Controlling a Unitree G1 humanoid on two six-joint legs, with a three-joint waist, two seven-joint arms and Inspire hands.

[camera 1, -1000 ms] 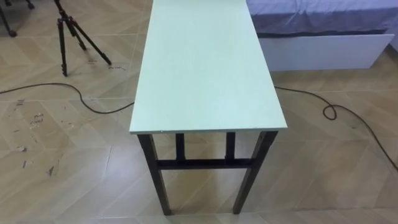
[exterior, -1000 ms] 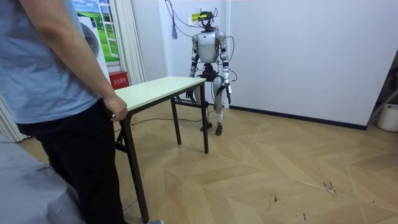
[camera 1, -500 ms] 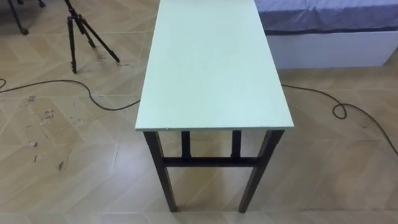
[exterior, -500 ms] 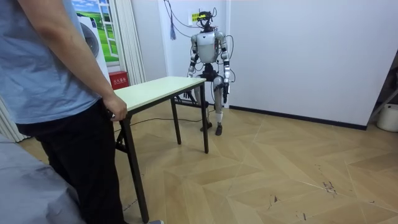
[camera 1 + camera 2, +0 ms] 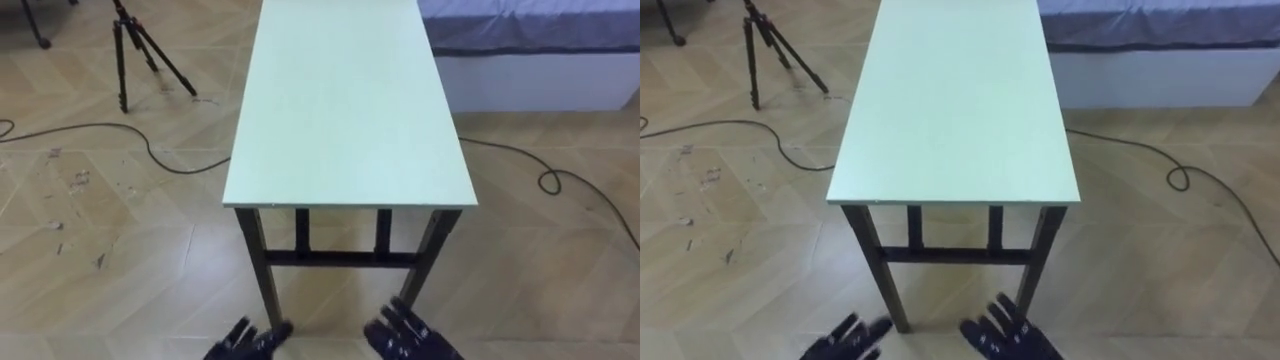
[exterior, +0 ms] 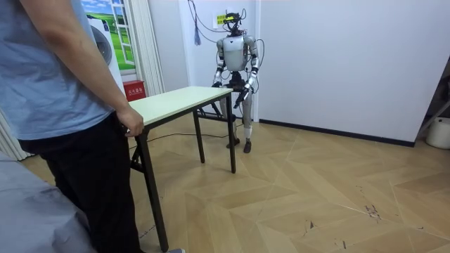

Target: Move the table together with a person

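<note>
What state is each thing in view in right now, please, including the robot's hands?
table: standing on its legs on the floor, not lifted.
left hand: open, short of the table's near edge, touching nothing.
right hand: open, likewise short of that edge.
person's hand: on the table's far end.
tripod: upright, legs spread.
cable: lying loose on the floor.

Worktop (image 5: 345,100): smooth matt pale board, laminate-like. Its legs (image 5: 260,280): dark painted metal. Floor (image 5: 110,250): wood-look herringbone planks, slight sheen, scuffed patches. Bed (image 5: 530,20): matt cloth cover over smooth white base
</note>
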